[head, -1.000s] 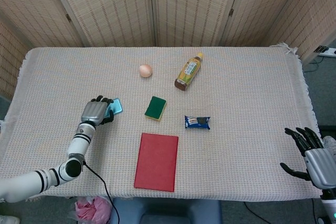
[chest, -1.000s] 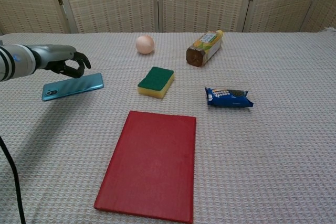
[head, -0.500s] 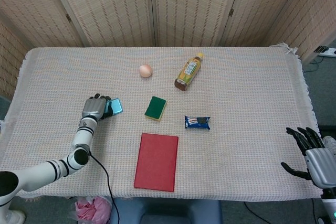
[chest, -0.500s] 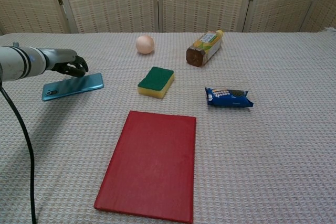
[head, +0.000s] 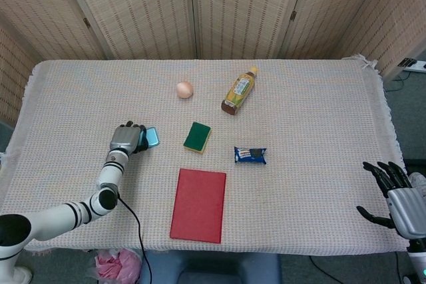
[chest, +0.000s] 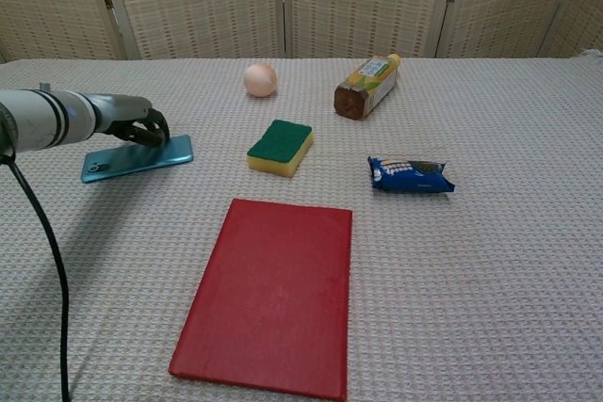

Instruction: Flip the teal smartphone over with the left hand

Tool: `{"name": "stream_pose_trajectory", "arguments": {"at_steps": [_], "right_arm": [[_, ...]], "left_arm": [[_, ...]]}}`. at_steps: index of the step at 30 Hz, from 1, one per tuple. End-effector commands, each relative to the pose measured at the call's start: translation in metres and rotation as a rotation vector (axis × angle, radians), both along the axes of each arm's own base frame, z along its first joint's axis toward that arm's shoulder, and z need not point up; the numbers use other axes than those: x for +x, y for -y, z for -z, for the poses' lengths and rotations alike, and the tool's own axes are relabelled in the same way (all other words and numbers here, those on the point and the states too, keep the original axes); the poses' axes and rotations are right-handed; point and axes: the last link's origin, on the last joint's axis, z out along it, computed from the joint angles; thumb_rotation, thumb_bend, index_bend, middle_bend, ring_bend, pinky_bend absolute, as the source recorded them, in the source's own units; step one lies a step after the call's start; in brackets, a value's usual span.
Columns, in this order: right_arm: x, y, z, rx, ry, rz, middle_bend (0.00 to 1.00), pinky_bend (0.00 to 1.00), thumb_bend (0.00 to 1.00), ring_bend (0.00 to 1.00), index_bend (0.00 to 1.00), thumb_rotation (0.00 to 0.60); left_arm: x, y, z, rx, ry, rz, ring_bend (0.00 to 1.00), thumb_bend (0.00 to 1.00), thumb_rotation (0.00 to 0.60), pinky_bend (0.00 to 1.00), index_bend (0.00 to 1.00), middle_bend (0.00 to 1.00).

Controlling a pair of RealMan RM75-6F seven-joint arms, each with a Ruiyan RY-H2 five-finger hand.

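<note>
The teal smartphone lies flat on the tablecloth at the left, its camera side up. In the head view only its right end shows past my left hand. My left hand reaches in from the left, and its curled fingers touch the phone's far long edge. My right hand hangs off the table's front right corner, fingers spread, holding nothing.
A green and yellow sponge lies right of the phone. A red book lies in front, a blue snack packet to its right. An egg and a lying bottle sit further back.
My left hand came down and closed its fingers onto the phone's far edge. The phone shifted slightly to the right. The right hand stayed put.
</note>
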Motion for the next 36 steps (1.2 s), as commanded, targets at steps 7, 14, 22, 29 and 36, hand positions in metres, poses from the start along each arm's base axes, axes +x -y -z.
{"name": "stream_pose_trajectory", "arguments": {"at_steps": [7,14,22,29,36], "right_arm": [[-0.001,-0.001,-0.001,-0.004,0.003,0.001,0.21,0.08,0.11,0.11,0.11,0.600],[-0.001,-0.001,-0.001,-0.004,0.006,-0.005,0.21,0.08,0.11,0.11,0.11,0.600],[0.000,0.000,0.001,0.004,0.008,-0.011,0.21,0.09,0.11,0.11,0.11,0.600],[0.000,-0.001,0.000,0.001,0.006,-0.009,0.21,0.09,0.11,0.11,0.11,0.600],[0.000,-0.001,0.001,0.005,0.007,-0.009,0.21,0.09,0.11,0.11,0.11,0.600]], "left_arm": [[0.008,0.018,-0.001,-0.075,-0.015,0.028,0.14,0.71,0.193,0.19,0.25,0.31],[0.009,0.039,-0.010,-0.070,-0.002,0.104,0.14,0.71,0.271,0.19,0.24,0.32],[-0.001,0.058,-0.019,-0.025,-0.035,0.227,0.14,0.48,0.600,0.19,0.12,0.20],[-0.008,0.069,-0.025,0.006,-0.006,0.260,0.14,0.41,0.600,0.19,0.11,0.19],[-0.009,0.083,-0.016,-0.001,-0.012,0.286,0.14,0.36,0.600,0.19,0.14,0.19]]}}
